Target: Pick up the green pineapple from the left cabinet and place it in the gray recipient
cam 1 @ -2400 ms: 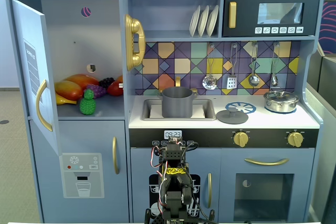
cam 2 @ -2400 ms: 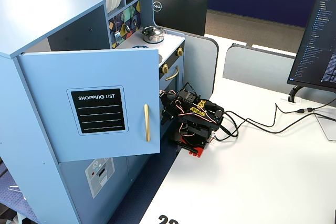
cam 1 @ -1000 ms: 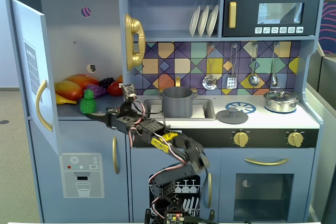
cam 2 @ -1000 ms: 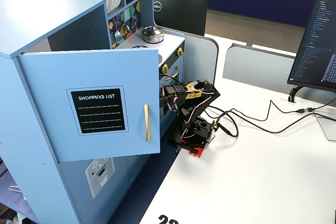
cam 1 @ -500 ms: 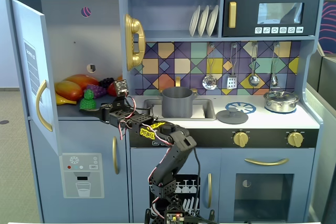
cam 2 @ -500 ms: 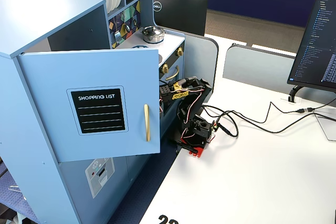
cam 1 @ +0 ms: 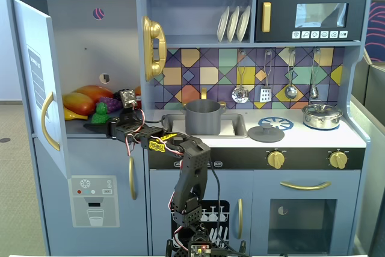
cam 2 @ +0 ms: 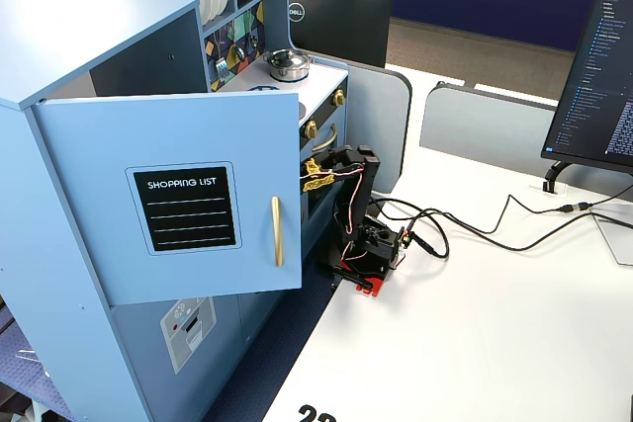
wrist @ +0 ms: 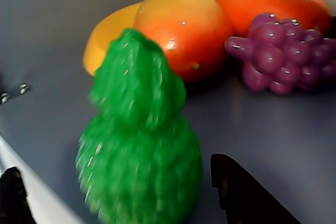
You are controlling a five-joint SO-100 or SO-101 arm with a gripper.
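The green pineapple point(wrist: 139, 156) stands upright on the shelf of the left cabinet point(cam 1: 84, 40), whose blue door point(cam 1: 36, 82) is swung open. In a fixed view the pineapple point(cam 1: 101, 111) is at the shelf's front, before the other fruits. My gripper point(wrist: 118, 195) is open, with one dark finger point(wrist: 13, 198) to the pineapple's left and the other point(wrist: 241, 192) to its right, neither pressing on it. In a fixed view the gripper point(cam 1: 103, 123) reaches into the cabinet at shelf height. The gray recipient point(cam 1: 203, 117) stands in the sink, empty-looking.
Orange and yellow toy fruits point(wrist: 184, 30) and a purple grape bunch point(wrist: 281, 53) lie just behind the pineapple. A silver lidded pot point(cam 1: 322, 115) sits on the stove at the right, the microwave point(cam 1: 310, 16) above. In another fixed view the open door point(cam 2: 168, 195) hides the gripper; cables point(cam 2: 475, 229) cross the table.
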